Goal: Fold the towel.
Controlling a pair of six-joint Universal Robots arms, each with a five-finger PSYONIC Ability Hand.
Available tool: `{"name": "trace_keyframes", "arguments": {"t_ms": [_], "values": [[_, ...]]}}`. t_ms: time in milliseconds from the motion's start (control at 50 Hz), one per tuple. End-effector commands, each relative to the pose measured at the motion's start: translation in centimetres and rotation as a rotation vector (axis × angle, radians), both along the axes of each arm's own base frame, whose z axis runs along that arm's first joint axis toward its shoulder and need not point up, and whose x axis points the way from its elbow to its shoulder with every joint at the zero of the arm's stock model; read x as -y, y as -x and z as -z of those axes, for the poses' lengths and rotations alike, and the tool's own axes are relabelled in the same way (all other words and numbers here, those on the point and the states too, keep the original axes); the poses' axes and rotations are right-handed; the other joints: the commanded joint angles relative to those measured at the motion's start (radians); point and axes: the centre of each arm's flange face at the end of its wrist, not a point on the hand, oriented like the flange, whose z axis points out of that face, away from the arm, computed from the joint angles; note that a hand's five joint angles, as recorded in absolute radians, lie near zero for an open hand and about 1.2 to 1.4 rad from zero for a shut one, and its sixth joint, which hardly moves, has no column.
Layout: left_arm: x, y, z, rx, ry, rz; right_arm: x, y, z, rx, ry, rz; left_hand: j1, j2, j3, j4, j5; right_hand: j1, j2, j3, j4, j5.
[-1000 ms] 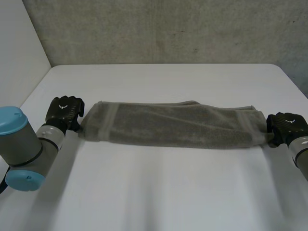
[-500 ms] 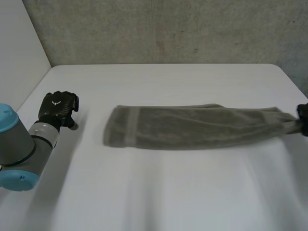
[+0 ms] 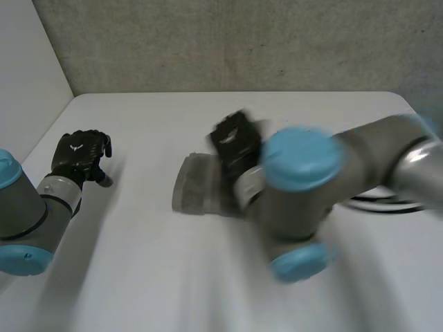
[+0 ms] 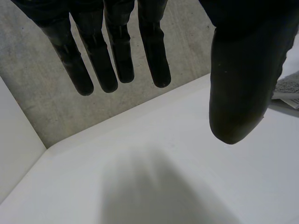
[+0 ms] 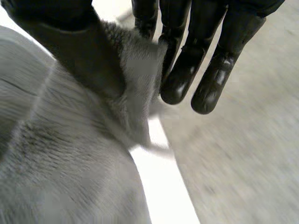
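Observation:
The grey-brown towel (image 3: 194, 187) lies on the white table (image 3: 138, 277), and its left end sticks out from under my right arm. My right hand (image 3: 235, 140) hovers over that end, far across to the left. In the right wrist view the thumb (image 5: 70, 44) and fingers (image 5: 187, 65) pinch an edge of the towel (image 5: 135, 70), and more cloth hangs below the palm. My left hand (image 3: 81, 155) rests at the table's left side, apart from the towel. Its fingers (image 4: 112, 60) are straight and hold nothing, with a bit of towel (image 4: 288, 87) past its thumb.
My right arm (image 3: 304, 187) crosses the middle of the table and hides most of the towel. A grey wall (image 3: 242, 41) rises behind the table's far edge. A white panel (image 3: 28, 83) stands at the left.
My left hand let go of the towel's left end and drew back. My right hand first dragged the towel right, then swung left over it with the right end in its grip.

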Motion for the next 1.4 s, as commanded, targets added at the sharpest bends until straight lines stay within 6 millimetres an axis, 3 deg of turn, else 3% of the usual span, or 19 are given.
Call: {"name": "trace_keyframes", "arguments": {"t_ms": [20,80,120,140,180,280,300,380,400,440,600,820,1060,1100,1140,1160,1180,1320,1400], "values": [[-0.1,0.0,-0.1,0.000,0.002,-0.001,-1.7,-1.8,4.2,-0.151,0.002,-0.044,-0.057,-0.075,-0.078,-0.077,-0.040,-0.852,-0.850,-0.854,-0.850,-0.843],[-0.1,0.0,-0.1,0.000,0.000,0.001,-1.2,-1.3,3.5,-0.142,-0.002,-0.009,-0.060,-0.078,-0.081,-0.080,-0.043,-0.873,-0.871,-0.874,-0.871,-0.864],[-0.2,0.0,0.0,0.002,-0.001,0.004,-0.3,-0.2,1.2,-0.081,-0.005,0.033,-0.060,-0.078,-0.081,-0.080,-0.043,-0.853,-0.851,-0.854,-0.850,-0.844],[-0.2,0.0,0.0,0.002,-0.001,0.004,-0.3,-0.2,1.2,-0.081,-0.005,0.034,-0.060,-0.078,-0.081,-0.080,-0.043,-0.852,-0.850,-0.854,-0.850,-0.843],[-0.4,0.4,-0.1,0.002,0.000,0.015,1.6,2.4,-0.6,-0.015,-0.039,0.101,-0.069,-0.087,-0.090,-0.089,-0.052,-0.850,-0.848,-0.851,-0.847,-0.840],[-1.2,1.1,0.1,0.003,-0.009,0.039,2.6,6.3,-1.7,0.051,-0.117,0.145,-0.072,-0.090,-0.093,-0.092,-0.055,-0.850,-0.848,-0.851,-0.847,-0.840],[-1.2,1.1,0.1,0.003,-0.009,0.039,2.6,6.3,-1.7,0.051,-0.117,0.145,-0.072,-0.090,-0.093,-0.092,-0.055,-0.850,-0.848,-0.851,-0.847,-0.840],[-2.9,2.9,0.1,0.005,-0.016,0.102,2.7,9.9,0.1,0.056,-0.227,0.151,-0.072,-0.090,-0.093,-0.092,-0.055,-0.826,-0.824,-0.827,-0.824,-0.817],[-2.9,2.9,0.1,0.005,-0.016,0.102,2.7,9.9,0.1,0.056,-0.227,0.151,-0.072,-0.090,-0.093,-0.092,-0.055,-0.826,-0.824,-0.827,-0.824,-0.817],[-4.0,3.9,0.2,0.008,-0.021,0.139,3.4,12.8,1.9,0.085,-0.307,0.176,-0.072,-0.090,-0.093,-0.092,-0.055,-0.695,-0.693,-0.696,-0.693,-0.686],[-5.9,5.7,0.2,0.011,-0.023,0.201,4.7,17.5,5.1,0.261,-0.409,0.232,-0.072,-0.090,-0.093,-0.092,-0.055,-0.518,-0.516,-0.519,-0.516,-0.509],[-6.2,5.9,0.7,0.017,-0.039,0.206,5.5,17.7,6.6,0.443,-0.517,0.220,-0.110,-0.128,-0.131,-0.130,-0.093,-0.430,-0.428,-0.431,-0.427,-0.421],[-6.0,5.7,0.8,0.018,-0.038,0.201,5.6,17.5,8.6,0.468,-0.571,0.225,-0.122,-0.140,-0.143,-0.141,-0.105,-0.427,-0.425,-0.428,-0.425,-0.418],[-6.1,5.7,0.9,0.019,-0.041,0.201,5.7,17.4,8.8,0.469,-0.569,0.224,-0.122,-0.140,-0.143,-0.141,-0.105,-0.368,-0.366,-0.369,-0.366,-0.359],[-6.1,5.8,0.9,0.020,-0.041,0.203,6.0,17.5,9.0,0.470,-0.562,0.228,-0.122,-0.140,-0.143,-0.141,-0.105,0.072,0.074,0.071,0.075,0.082],[-6.1,5.8,0.9,0.020,-0.041,0.203,6.0,17.5,9.0,0.470,-0.562,0.228,-0.122,-0.140,-0.143,-0.141,-0.105,0.075,0.077,0.074,0.077,0.084],[-6.1,5.8,0.9,0.020,-0.041,0.203,6.1,17.5,9.0,0.467,-0.552,0.232,-0.122,-0.140,-0.143,-0.141,-0.105,0.327,0.329,0.326,0.329,0.336],[-6.1,5.7,0.9,0.020,-0.041,0.201,6.1,18.1,7.7,0.456,-0.526,0.261,-0.125,-0.143,-0.146,-0.144,-0.108,0.330,0.332,0.329,0.332,0.339],[-6.2,5.6,0.8,0.021,-0.042,0.200,4.2,18.9,6.5,0.393,-0.580,0.297,-0.137,-0.154,-0.158,-0.156,-0.119,0.330,0.332,0.329,0.332,0.339]]}}
